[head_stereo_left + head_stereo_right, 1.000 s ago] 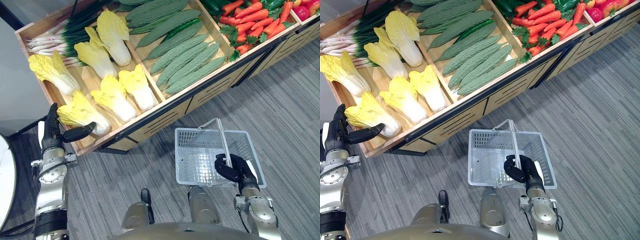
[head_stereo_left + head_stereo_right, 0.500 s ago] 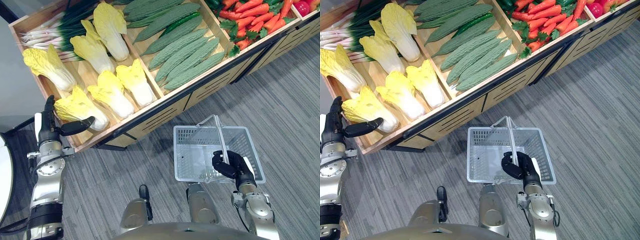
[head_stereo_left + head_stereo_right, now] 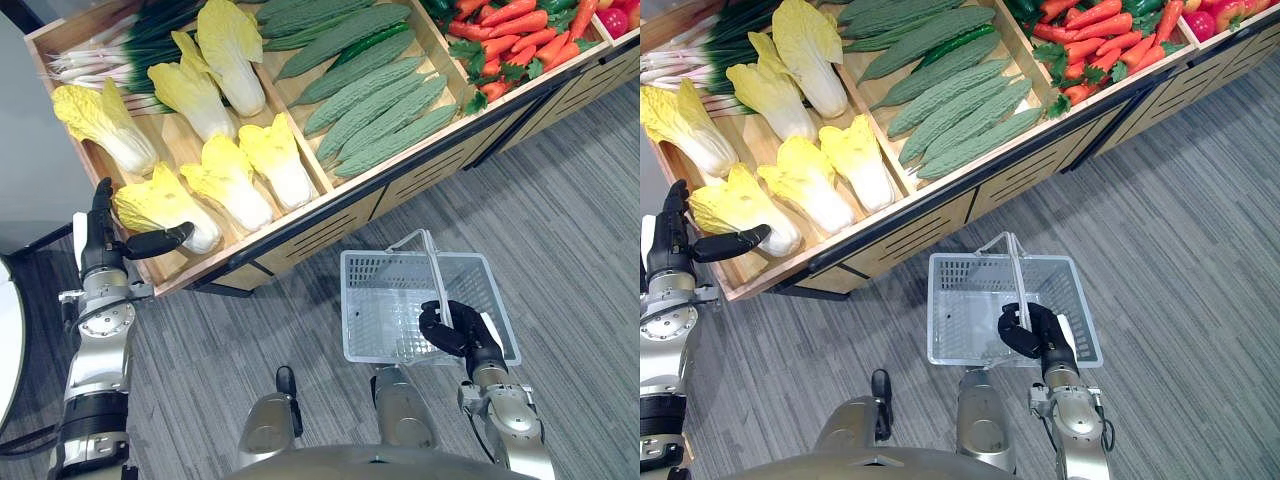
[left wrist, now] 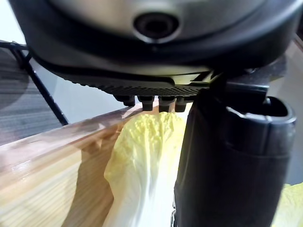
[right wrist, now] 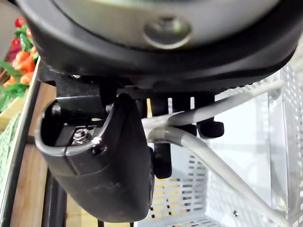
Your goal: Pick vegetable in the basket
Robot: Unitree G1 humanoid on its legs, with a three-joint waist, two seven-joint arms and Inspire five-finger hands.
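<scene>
Several pale yellow napa cabbages lie in the wooden shelf bin; the nearest cabbage [image 3: 165,208] rests at the bin's front corner. My left hand [image 3: 100,245] stands just beside it, open, fingers straight up and thumb reaching toward the cabbage's near side. Past its fingers in the left wrist view, the cabbage [image 4: 142,165] lies on the wood. A white plastic basket [image 3: 400,268] hangs empty above the floor, and my right hand [image 3: 455,330] is shut on its wire handle [image 5: 213,111].
The wooden shelf [image 3: 300,215] also holds green onions [image 3: 110,60], bitter gourds [image 3: 385,110] and carrots [image 3: 510,40]. Its front edge runs diagonally between the bins and the basket. Grey striped floor [image 3: 580,230] lies below.
The whole picture has shifted a little, so the camera moved. The left hand stays by the nearest cabbage and the right hand still holds the basket handle.
</scene>
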